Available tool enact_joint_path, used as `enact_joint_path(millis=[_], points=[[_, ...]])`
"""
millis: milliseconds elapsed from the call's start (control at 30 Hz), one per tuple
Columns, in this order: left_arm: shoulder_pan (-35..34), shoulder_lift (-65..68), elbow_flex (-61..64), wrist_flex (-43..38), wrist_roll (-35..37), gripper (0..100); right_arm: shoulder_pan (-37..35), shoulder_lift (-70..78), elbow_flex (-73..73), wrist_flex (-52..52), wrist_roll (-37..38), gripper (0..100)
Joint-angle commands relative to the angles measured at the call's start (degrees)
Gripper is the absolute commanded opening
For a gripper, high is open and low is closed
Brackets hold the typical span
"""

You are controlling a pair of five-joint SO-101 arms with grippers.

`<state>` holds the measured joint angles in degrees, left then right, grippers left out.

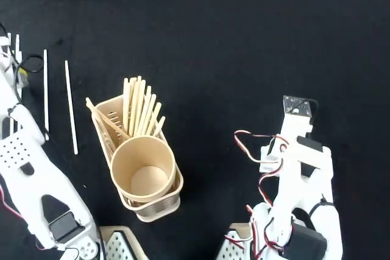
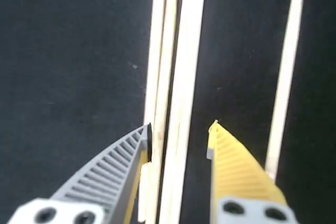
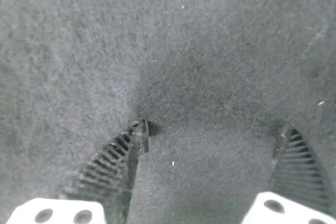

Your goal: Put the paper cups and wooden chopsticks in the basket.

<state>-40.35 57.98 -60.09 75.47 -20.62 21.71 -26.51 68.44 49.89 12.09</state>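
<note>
A cream slatted basket [image 1: 156,210] lies on the black cloth, holding a paper cup [image 1: 145,175] and several wooden chopsticks [image 1: 140,105] that stick out of its far end. Two loose chopsticks [image 1: 46,92] [image 1: 71,108] lie to its left. At the far left edge, my left gripper [image 1: 11,65] [image 2: 180,132] is open and straddles a bundle of chopsticks [image 2: 173,51]. The grey finger touches the bundle and the yellow finger stands just clear of it. Another chopstick [image 2: 286,77] lies beside the yellow finger. My right gripper [image 1: 297,106] [image 3: 212,129] is open over bare cloth, right of the basket.
Red and white wires [image 1: 256,144] loop off the right arm. The black cloth [image 1: 231,47] covers the table, with cables and equipment along the far edge. The arm bases stand at the near edge.
</note>
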Motion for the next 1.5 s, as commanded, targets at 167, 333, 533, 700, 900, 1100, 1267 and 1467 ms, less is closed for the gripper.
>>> enact_joint_path(millis=[167,333,533,700,900,1100,1267,1467], points=[[-0.4,10.02,-8.84,0.0,-0.18,15,0.44,-0.57,0.31,-0.09,0.35,38.2],[-0.4,10.9,-9.63,0.09,-0.26,4,0.44,-0.57,0.31,-0.09,0.35,38.2],[1.01,10.9,-14.02,8.0,-0.35,3,0.44,-0.57,0.31,-0.09,0.35,38.2],[3.38,10.9,-23.78,18.02,-0.18,3,0.53,-0.57,0.31,0.0,0.35,38.2],[4.53,10.2,-35.21,25.41,1.49,3,0.53,-0.57,0.31,-0.09,0.35,38.2],[3.74,3.34,-32.92,25.58,3.87,3,0.53,-0.57,0.31,-0.09,0.35,38.2],[2.77,-4.04,-28.7,25.67,6.68,3,0.35,-0.57,0.31,-0.26,0.35,38.2],[3.21,-13.36,-21.32,25.67,10.55,3,0.35,-0.57,0.31,-0.26,0.35,38.2]])
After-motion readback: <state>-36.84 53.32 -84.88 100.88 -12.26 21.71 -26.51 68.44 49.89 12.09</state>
